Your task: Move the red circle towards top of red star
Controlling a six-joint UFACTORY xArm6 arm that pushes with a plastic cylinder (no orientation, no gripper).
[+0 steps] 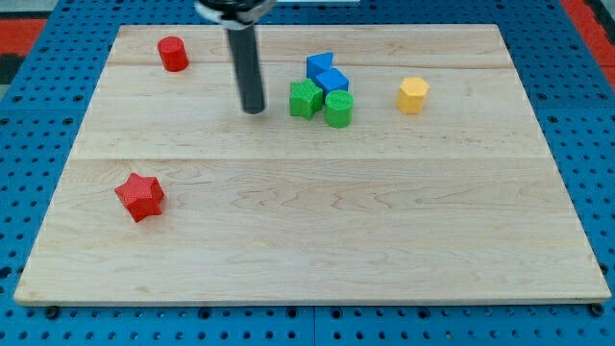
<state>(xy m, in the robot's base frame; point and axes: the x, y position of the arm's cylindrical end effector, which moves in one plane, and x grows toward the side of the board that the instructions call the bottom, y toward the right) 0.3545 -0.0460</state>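
Observation:
The red circle [173,54] is a short red cylinder near the board's top left corner. The red star [140,196] lies at the view's left, well below the circle. My tip [254,111] rests on the board to the right of and below the red circle, a clear gap away. It stands just left of the green star, not touching it.
A cluster sits at the top centre: a green star [306,99], a green cylinder [338,109] and two blue blocks [326,74]. A yellow hexagonal block [413,95] lies to their right. The wooden board [317,240] rests on a blue pegboard.

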